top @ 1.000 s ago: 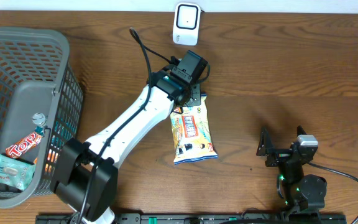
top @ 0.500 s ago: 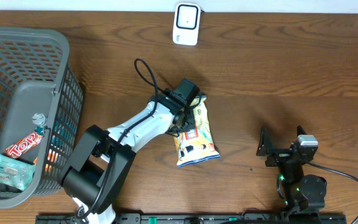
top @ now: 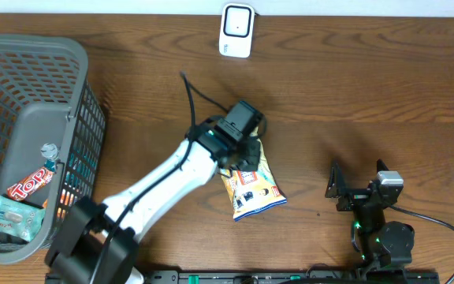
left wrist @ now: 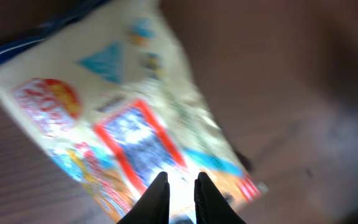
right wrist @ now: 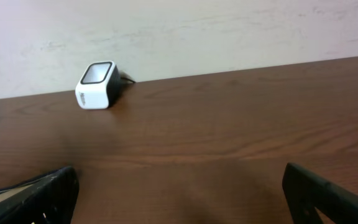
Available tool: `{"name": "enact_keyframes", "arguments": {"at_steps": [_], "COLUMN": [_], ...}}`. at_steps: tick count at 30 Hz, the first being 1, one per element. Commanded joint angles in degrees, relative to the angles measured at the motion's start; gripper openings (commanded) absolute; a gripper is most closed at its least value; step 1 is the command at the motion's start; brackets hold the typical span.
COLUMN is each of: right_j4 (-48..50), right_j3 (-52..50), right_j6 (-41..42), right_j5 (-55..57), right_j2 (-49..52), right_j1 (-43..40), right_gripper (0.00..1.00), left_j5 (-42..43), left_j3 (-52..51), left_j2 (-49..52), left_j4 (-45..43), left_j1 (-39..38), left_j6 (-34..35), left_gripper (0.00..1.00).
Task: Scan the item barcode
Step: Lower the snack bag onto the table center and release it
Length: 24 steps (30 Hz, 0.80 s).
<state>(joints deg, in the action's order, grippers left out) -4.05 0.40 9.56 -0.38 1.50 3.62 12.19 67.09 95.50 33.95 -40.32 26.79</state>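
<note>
The item is a white and yellow snack bag (top: 256,189) with blue and red print, near the table's middle. My left gripper (top: 244,153) is nearly shut above the bag. In the left wrist view the bag (left wrist: 129,106) is blurred and fills part of the frame, its edge clear of my left gripper (left wrist: 179,179), whose dark fingers are nearly together. The white barcode scanner (top: 236,30) stands at the table's far edge, well apart from the bag; the right wrist view also shows the scanner (right wrist: 97,85). My right gripper (top: 359,181) rests open at the front right, nothing between its fingers (right wrist: 48,193).
A grey mesh basket (top: 42,126) fills the left side, holding a red candy bar (top: 30,183) and a teal packet (top: 13,217). A black cable (top: 189,91) loops from the left arm. A pale wall (right wrist: 179,31) rises behind the scanner.
The left arm swung and drew the loose bag a little toward the front right, away from the scanner, and turned it. The right arm has not moved.
</note>
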Motion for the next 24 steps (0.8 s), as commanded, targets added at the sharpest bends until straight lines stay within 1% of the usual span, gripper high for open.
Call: {"name": "enact_keyframes", "arguments": {"at_steps": [1,3,4,8,13,17,20,22,23,24], "right_j4": [-0.2,-0.2,-0.2,-0.2,-0.2,-0.2,-0.2,-0.2,-0.2,-0.2], "right_j3": [-0.1,-0.1,-0.1,-0.1,-0.1,-0.1,-0.1,-0.1,-0.1,-0.1], "right_j6": [-0.9,-0.9,-0.9,-0.9,-0.9,-0.9,-0.9,-0.9,-0.9,-0.9], "right_j5": [0.2,0.2,0.2,0.2,0.2,0.2,0.2,0.2,0.2,0.2], "right_j2": [0.0,0.0,0.0,0.0,0.0,0.0,0.0,0.0,0.0,0.0], "right_j1": [0.2,0.2,0.2,0.2,0.2,0.2,0.2,0.2,0.2,0.2], "right_gripper": [0.99,0.99,0.99,0.99,0.99,0.99,0.99,0.99,0.99,0.99], "left_j5": [0.9,0.9,0.9,0.9,0.9,0.8,0.6,-0.1,-2.2,-4.2], "left_j3": [0.6,0.3,-0.2,-0.9,-1.4,-1.5,-1.5,-1.5,-1.5,-1.5], "left_j2": [-0.2,0.8,2.0,5.4,9.4,11.3,11.5,11.5,11.5,11.5], "left_j4": [2.2,2.9,3.0,3.0,3.7,7.0,8.9,9.6,10.2,10.6], "left_j1": [-5.0,-7.2,-8.7,-10.6,-10.8,-10.7,-10.7,-10.7,-10.7,-10.7], "left_j6": [-6.2,-4.7,-2.9,0.4,1.9,1.7,-2.1,-6.6,-8.7,-9.2], "left_gripper": [0.16,0.16,0.16,0.16,0.17,0.16,0.17,0.17,0.17,0.17]}}
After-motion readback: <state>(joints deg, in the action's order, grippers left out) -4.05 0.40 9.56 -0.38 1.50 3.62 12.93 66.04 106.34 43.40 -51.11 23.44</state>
